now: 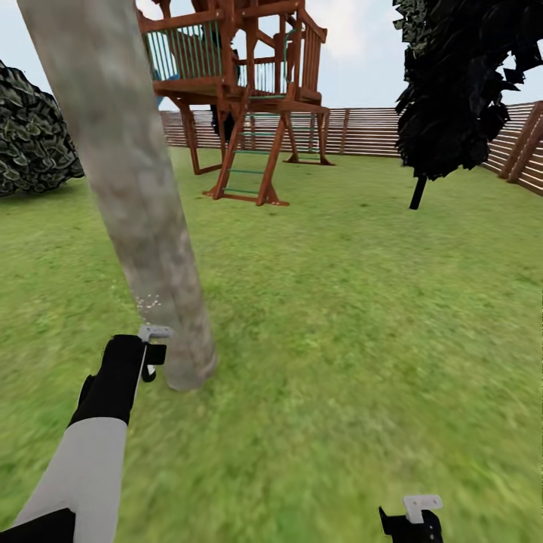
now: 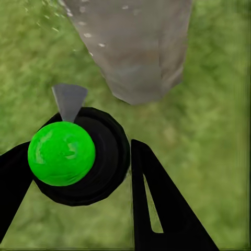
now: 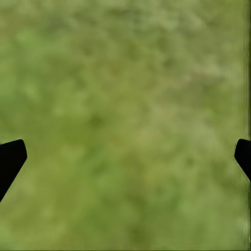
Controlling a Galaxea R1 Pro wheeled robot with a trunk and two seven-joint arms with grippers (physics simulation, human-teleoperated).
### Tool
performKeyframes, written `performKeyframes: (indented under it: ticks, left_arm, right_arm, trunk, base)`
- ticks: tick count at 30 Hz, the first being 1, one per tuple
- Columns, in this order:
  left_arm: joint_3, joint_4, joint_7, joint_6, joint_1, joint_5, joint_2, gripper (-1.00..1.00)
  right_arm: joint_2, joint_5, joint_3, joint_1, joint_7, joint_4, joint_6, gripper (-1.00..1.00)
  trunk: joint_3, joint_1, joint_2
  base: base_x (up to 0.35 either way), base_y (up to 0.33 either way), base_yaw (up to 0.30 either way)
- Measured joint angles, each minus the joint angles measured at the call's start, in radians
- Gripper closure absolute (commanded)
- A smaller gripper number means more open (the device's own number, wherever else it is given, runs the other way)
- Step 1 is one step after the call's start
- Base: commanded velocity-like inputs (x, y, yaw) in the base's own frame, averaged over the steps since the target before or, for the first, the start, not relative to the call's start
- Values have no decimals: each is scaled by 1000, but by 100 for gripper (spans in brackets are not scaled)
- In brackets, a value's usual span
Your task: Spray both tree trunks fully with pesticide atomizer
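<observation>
Nearby, left tool [image 2: 78, 172] clamped on pesticide atomizer [image 2: 78, 157] beside tree trunk [image 1: 128, 188]; right tool [image 3: 125, 157] open over grass [image 1: 339, 317].

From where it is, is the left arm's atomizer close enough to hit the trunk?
Probably yes: the left gripper holds the pesticide atomizer right beside the tree trunk, nothing between, and pale droplets speckle the bark.

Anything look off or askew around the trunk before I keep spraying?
Nothing looks wrong. The left gripper holds the pesticide atomizer close to the base of the tree trunk, where pale droplets speckle the bark. The trunk's lean in the head view looks like camera tilt.
</observation>
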Motion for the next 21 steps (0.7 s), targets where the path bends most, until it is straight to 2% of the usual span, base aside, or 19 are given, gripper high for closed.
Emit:
performKeyframes:
  ticks: [3,12,21]
  left_arm:
    - [5,23,3,-2,21,1,4,100]
    - [7,32,7,-5,44,-2,2,100]
    - [6,33,8,-7,45,-2,-2,100]
  right_arm:
    - [2,0,1,0,0,1,0,-100]
    - [5,0,1,0,0,2,0,-100]
    - [4,0,2,0,0,1,0,-100]
  trunk:
    - [0,0,0]
    - [0,0,0]
    - [0,0,0]
  base:
    - [240,-182,43]
    - [299,-77,269]
    - [-8,-262,45]
